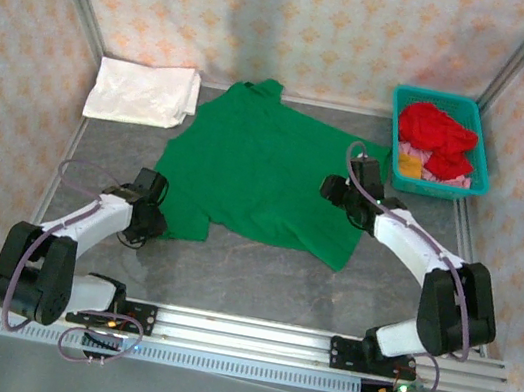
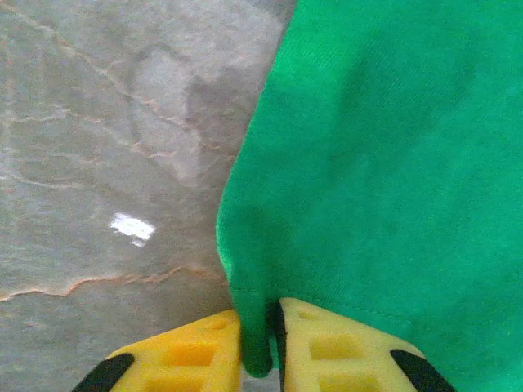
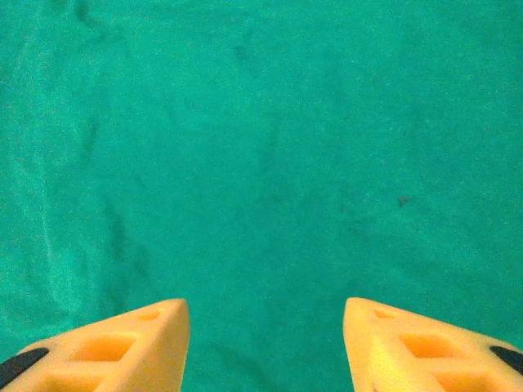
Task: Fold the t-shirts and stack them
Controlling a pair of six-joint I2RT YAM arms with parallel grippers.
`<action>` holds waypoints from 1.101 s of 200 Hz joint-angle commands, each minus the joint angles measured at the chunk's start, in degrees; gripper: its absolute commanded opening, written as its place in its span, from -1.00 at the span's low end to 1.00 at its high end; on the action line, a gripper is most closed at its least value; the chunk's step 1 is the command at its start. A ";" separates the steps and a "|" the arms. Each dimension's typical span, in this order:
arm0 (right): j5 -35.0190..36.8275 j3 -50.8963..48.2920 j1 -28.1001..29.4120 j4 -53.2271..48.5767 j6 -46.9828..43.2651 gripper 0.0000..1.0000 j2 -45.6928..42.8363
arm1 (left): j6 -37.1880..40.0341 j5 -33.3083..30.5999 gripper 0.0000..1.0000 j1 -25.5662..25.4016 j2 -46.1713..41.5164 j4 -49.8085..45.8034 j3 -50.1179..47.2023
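Folded white t-shirt (image 1: 143,92) far left; left gripper (image 2: 260,325) nipped shut on near-left hem of green t-shirt (image 1: 267,167) spread flat at centre; right gripper (image 3: 265,317) parted, empty, over its right side; more shirts (image 1: 438,131) in basket (image 1: 482,166) far right; light, limp, drapey, likely best taken by hem corners.

We can read no words, numbers, brands or signs here. The green t-shirt (image 1: 266,171) is plain cloth, as is the white t-shirt (image 1: 143,92) at the far left corner of the tabletop (image 1: 258,277). The teal basket (image 1: 443,190) carries no legible mark, and the wallpaper (image 1: 303,21) bears only ornament.
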 commanded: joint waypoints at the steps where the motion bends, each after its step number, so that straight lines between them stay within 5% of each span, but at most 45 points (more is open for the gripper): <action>1: 2.57 -0.92 -0.07 -6.13 1.19 0.06 -4.47 | 2.24 -0.25 -0.85 -0.54 0.84 3.43 0.71; 8: 2.02 -1.78 -0.51 -7.88 1.84 0.07 -5.49 | 2.53 -0.16 -1.00 -0.54 0.60 2.85 1.37; 46: -10.09 -8.19 -8.11 -17.45 8.85 0.13 -13.30 | 3.18 -0.94 -1.00 -0.46 -5.58 -2.67 5.10; 111: -23.87 -12.33 -8.43 -30.29 4.43 0.11 -13.35 | 3.00 -1.48 -1.00 0.18 -9.98 -7.37 8.60; 168: -23.71 -15.45 -8.26 -23.03 6.32 0.09 -11.68 | 3.20 -1.84 -1.00 0.55 -10.88 -6.87 9.50; 220: -16.28 -15.26 -6.88 -25.88 7.59 0.12 -11.44 | 3.70 -2.27 -1.00 0.90 -12.31 -7.19 10.25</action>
